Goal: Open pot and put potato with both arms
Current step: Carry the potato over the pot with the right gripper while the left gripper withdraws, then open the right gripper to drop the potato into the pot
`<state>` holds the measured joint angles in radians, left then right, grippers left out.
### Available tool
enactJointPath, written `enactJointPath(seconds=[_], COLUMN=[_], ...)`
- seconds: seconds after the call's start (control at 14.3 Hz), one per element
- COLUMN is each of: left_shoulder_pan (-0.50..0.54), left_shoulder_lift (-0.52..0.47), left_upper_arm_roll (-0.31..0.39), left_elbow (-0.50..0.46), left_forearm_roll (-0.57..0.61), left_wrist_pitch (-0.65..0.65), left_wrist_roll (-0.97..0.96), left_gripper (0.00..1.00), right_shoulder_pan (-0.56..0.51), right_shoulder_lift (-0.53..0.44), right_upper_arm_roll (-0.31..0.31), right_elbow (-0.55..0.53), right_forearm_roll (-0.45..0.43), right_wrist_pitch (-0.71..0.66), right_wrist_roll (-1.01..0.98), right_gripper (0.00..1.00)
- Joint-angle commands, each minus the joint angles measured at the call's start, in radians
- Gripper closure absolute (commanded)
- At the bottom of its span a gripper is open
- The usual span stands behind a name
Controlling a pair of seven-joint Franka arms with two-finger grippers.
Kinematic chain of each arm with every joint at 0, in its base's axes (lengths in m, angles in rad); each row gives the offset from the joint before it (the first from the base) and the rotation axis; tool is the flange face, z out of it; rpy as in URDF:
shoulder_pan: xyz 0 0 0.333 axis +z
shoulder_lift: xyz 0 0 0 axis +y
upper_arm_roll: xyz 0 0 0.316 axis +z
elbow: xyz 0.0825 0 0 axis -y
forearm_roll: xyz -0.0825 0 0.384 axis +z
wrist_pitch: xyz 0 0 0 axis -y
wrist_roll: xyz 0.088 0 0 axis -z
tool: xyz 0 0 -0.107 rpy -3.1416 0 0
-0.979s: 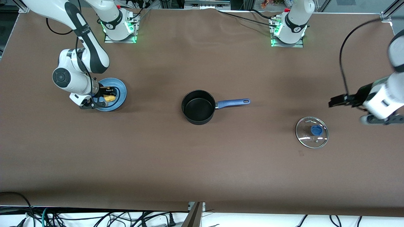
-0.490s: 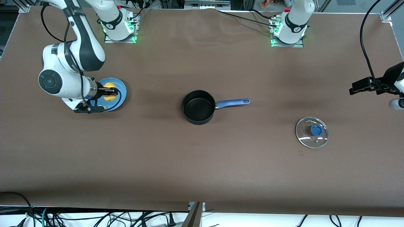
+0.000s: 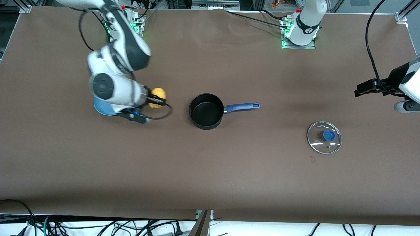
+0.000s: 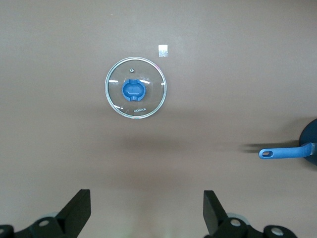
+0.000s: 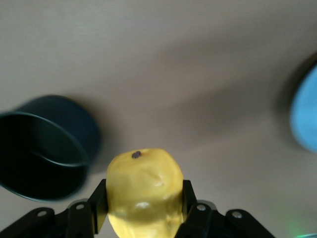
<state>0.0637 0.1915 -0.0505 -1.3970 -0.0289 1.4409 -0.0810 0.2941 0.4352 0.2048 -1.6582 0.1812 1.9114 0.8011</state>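
1. Toward the right arm's end of the table, the right gripper (image 3: pixel 157 98) is up in the air over bare table between the blue plate (image 3: pixel 100 108) and the pot (image 3: pixel 206 111) — its fingers (image 5: pixel 96 202) clamp one yellow potato (image 3: pixel 157 97) from both sides.
2. At mid-table sits one black pot, uncovered, its blue handle (image 3: pixel 242 106) pointing toward the left arm's end.
3. One glass lid (image 3: pixel 324 137) lies flat on the table, blue knob (image 3: pixel 328 135) up — "KONKA" reads on the glass in the left wrist view.
4. Over the table's end, the left gripper (image 4: pixel 146 210) waits, fingers spread wide, holding nothing.
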Motion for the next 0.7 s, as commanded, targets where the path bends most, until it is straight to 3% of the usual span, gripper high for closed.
enactJointPath(seconds=[0.0,0.35,0.63], left_shoulder_pan=[0.002,-0.007,-0.008], left_shoulder_lift=[0.008,0.020,0.028], left_upper_arm_roll=[-0.002,-0.002,-0.003], left_elbow=[0.015,0.024,0.036], left_forearm_roll=[0.012,0.009,0.007], left_wrist_pitch=[-0.016,-0.014,-0.016], left_wrist_roll=[-0.016,-0.016,-0.019], left_gripper=[0.00,0.00,0.00], right_shoulder_pan=[0.110,0.232,0.267], right_shoulder_lift=[0.149,0.263,0.306], right_upper_arm_roll=[-0.007,-0.013,-0.015], right_elbow=[0.168,0.196,0.193], right_forearm_roll=[0.008,-0.009,-0.092], right_wrist_pitch=[0.072,0.328,0.345], right_wrist_roll=[0.230,0.420,0.447], right_gripper=[0.61,0.61,0.61])
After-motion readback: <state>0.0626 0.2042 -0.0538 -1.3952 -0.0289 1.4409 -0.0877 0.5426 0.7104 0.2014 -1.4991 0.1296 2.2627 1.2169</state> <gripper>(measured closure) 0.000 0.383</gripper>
